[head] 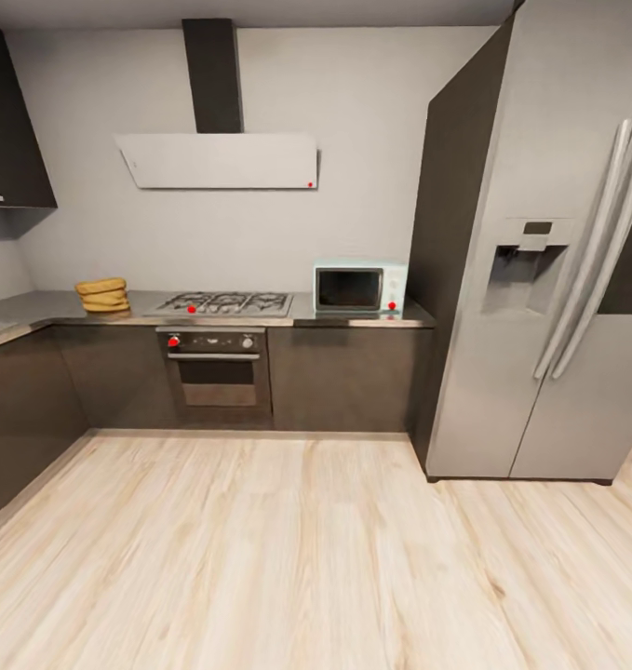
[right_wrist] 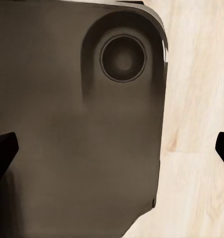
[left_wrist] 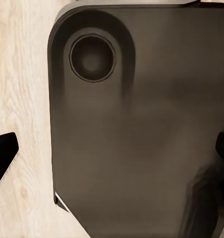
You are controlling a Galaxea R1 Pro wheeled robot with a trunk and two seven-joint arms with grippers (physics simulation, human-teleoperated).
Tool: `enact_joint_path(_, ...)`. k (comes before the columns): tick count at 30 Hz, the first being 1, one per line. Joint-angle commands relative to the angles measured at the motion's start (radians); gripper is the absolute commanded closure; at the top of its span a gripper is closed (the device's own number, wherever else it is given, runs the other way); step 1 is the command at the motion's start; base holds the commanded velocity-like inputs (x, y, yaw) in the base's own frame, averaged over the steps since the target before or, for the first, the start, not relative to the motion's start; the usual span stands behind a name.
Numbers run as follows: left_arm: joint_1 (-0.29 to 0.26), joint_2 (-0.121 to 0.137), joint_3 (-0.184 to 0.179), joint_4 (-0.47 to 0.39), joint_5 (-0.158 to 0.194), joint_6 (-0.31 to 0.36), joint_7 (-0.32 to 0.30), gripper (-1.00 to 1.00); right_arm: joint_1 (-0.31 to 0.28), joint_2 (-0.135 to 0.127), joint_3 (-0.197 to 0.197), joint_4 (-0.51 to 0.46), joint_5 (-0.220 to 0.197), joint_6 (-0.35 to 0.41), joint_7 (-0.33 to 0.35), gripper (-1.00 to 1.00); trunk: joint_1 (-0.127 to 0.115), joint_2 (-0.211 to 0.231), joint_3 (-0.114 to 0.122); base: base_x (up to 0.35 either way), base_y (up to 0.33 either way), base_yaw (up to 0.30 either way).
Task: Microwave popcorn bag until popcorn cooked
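The golden-brown popcorn bag sits on the steel countertop at the far left, by the corner of the L. The pale mint microwave stands with its dark door closed at the right end of the worktop, against the fridge. Both are across the room from me. My left gripper is open, its black fingertips spread wide over my own dark base and the floor. My right gripper is also open over the base, holding nothing. The popcorn itself is not visible.
Between bag and microwave lies a gas hob with a steel oven below and a white hood above. A tall grey fridge juts out on the right. Pale wood floor stretches from me to the cabinets.
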Motion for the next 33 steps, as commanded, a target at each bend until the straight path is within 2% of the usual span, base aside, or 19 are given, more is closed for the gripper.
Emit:
enact_joint_path(1,0.0,0.0,0.001,-0.001,0.004,0.0,0.003,-1.0,0.0,0.001,-0.001,0.0,0.001,-0.003,0.0,-1.0,0.001,0.0,-0.001,0.301,0.0,0.0)
enact_joint_path(33,0.0,0.0,0.001,-0.001,0.004,0.0,0.003,-1.0,0.0,0.001,-0.002,0.0,0.001,-0.003,0.0,-1.0,0.001,0.0,-0.001,0.286,0.0,0.0)
